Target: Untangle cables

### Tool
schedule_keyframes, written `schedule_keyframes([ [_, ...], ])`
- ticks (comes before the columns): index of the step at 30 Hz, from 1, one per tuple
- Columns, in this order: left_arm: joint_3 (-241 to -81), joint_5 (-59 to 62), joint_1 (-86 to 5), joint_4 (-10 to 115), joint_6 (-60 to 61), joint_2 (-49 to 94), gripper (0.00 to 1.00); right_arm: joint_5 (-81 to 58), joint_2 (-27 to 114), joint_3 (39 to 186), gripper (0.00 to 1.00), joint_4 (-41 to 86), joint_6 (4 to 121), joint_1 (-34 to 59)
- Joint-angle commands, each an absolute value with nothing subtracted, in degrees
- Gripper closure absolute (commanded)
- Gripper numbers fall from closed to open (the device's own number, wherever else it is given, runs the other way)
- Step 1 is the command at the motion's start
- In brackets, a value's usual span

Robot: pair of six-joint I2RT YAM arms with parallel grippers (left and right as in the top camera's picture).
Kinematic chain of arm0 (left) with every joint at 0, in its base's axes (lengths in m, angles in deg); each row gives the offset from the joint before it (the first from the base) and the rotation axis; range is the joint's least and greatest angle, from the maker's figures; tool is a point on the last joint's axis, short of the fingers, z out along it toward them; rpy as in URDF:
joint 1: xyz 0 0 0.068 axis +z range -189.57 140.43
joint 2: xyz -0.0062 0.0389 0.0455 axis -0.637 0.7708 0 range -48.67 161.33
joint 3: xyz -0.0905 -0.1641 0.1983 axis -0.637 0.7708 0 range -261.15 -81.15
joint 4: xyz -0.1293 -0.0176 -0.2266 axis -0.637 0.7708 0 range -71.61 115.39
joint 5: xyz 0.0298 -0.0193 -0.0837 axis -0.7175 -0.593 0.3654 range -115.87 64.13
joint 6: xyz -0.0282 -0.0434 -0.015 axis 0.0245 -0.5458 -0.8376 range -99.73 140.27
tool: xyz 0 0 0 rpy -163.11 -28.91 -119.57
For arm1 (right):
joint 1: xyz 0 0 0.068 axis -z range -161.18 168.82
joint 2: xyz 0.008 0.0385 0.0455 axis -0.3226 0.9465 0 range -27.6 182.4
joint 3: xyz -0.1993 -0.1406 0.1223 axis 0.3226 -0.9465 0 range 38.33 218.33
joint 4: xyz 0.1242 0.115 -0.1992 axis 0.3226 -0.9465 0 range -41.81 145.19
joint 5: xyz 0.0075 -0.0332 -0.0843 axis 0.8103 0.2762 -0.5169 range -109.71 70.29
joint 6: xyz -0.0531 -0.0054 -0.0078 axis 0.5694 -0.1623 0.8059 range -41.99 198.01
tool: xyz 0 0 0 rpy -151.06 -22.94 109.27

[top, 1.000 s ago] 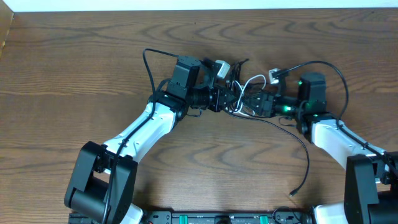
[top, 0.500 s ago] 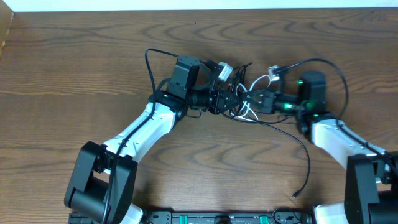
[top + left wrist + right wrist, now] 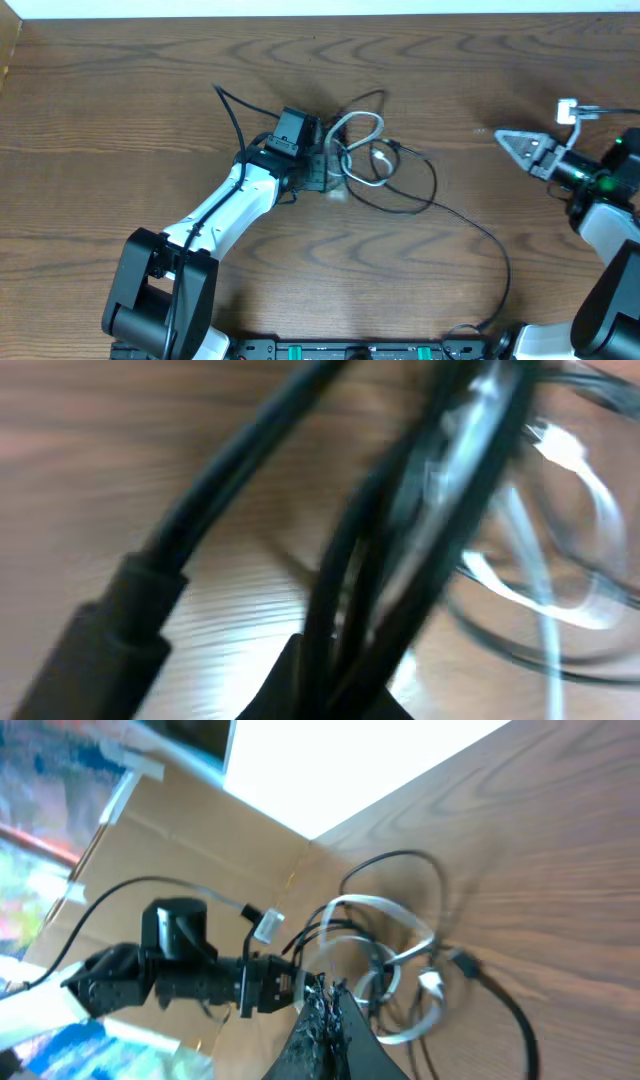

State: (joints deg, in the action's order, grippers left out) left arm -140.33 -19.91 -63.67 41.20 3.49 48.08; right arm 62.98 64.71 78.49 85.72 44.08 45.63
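Overhead view of a brown wooden table [image 3: 150, 90] with two robot arms. Just right of centre lies the knot of cables [image 3: 400, 190]: a white cable [image 3: 385, 903] curls in an upright loop at the top of the knot, and thin black cords form looser loops spreading right and below it. The left arm [image 3: 225, 205] reaches diagonally up from the lower left corner, and the left gripper [image 3: 328, 172] sits at the left edge of the knot, clenched on several strands where they cross. The blurred left wrist view shows black cords and a strip of white running straight past the camera between its jaws. It appears to be acting as an anchor, pinning the bundle so the loose parts can be drawn out against it. A long black cable [image 3: 500, 262] leaves the knot on the right and sweeps down toward the bottom edge; it looks largely free of the knot already. The right gripper [image 3: 512, 141] hovers at the far right of the frame, well apart from the knot, its tips pointing left and pressed together with no cord visible between them. From there it faces the whole bundle, probably to pick the next strand, and the white loop, which is tangled with the black cords, seems a likely target.
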Motion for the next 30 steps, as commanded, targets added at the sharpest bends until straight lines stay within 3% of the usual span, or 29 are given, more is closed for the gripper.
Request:
schedule_keyframes([
  [1,-140.57,-36.78,-63.36,42.29,-7.02,47.55,0.92,63.84,64.45,78.78,0.99,85.61,43.75,47.82],
  [4,-140.57,-22.34,-63.39,38.31,-6.78,47.55,0.93,63.81,64.45,78.78,0.95,85.56,43.82,47.07],
  [5,-140.57,-10.36,-63.39,34.9,-1.55,47.55,0.92,63.55,64.45,78.78,0.85,85.56,44.36,45.98],
  [7,-140.57,10.62,-63.39,28.24,6.84,47.55,0.92,62.92,64.45,78.76,0.82,85.06,46.2,43.9],
  [12,-140.57,26.47,-63.36,17.51,3.71,47.55,0.92,57.54,64.45,78.76,0.71,75.55,53.59,36.95],
  [16,-140.57,25.29,-62.62,6.62,-19.11,47.55,0.92,53.87,64.45,78.74,0.67,68.73,57.96,30.4],
  [18,-140.57,17.38,-61.13,5.46,-41.4,47.53,0.92,53.89,64.45,78.74,0.63,67.33,57.96,27.53],
  [22,-140.57,9.79,-59.82,5.46,-69.42,47.55,0.92,53.91,64.45,78.74,0.61,62.5,58.05,25.52],
  [26,-140.57,0.07,-59.82,5.49,-82.71,47.55,0.92,53.89,64.45,78.74,0.59,53.87,64.34,23.9],
  [30,-140.57,-0.41,-59.84,5.44,-94.49,47.53,0.92,53.3,64.45,78.74,0.56,48.52,71.53,19.55],
])
